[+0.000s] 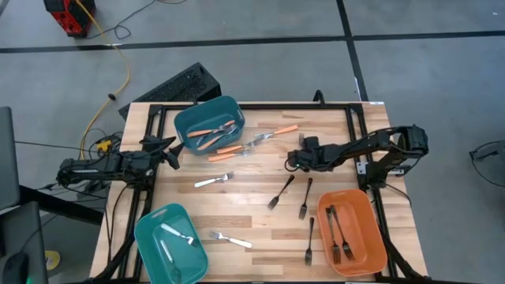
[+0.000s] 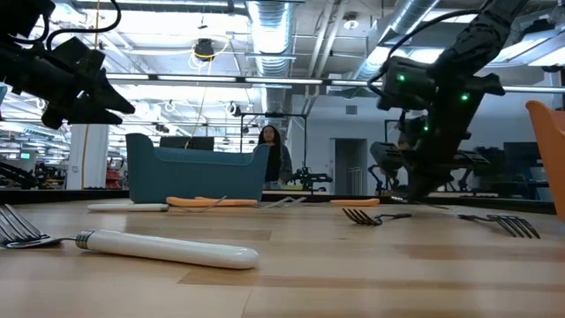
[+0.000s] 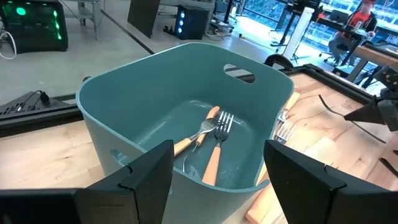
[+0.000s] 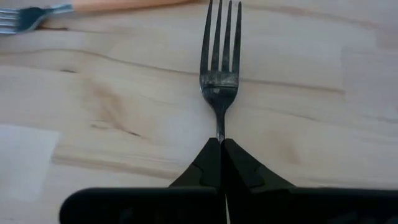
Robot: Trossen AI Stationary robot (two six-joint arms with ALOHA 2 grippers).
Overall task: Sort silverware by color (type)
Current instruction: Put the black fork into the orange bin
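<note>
My right gripper is low over the table's middle, shut on a black fork. My left gripper hovers open at the left side of the far teal bin, which holds orange-handled forks. More orange-handled forks lie on the table beside that bin. White forks and black forks lie flat on the wood. The near teal bin holds white forks. The orange bin holds black forks. My right gripper pinches the black fork by its thin neck, just behind the tines, between its two fingertips. The fork sticks out in line with the fingers, tines pointing away. The handle is hidden behind the fingers. Whether the fork is clear of the wood, I cannot tell.
The far teal bin's wall stands right in front of my left gripper. An orange-handled fork lies just beyond the held fork's tines. Bare wood shows at the table's centre. A person stands in the room behind the table.
</note>
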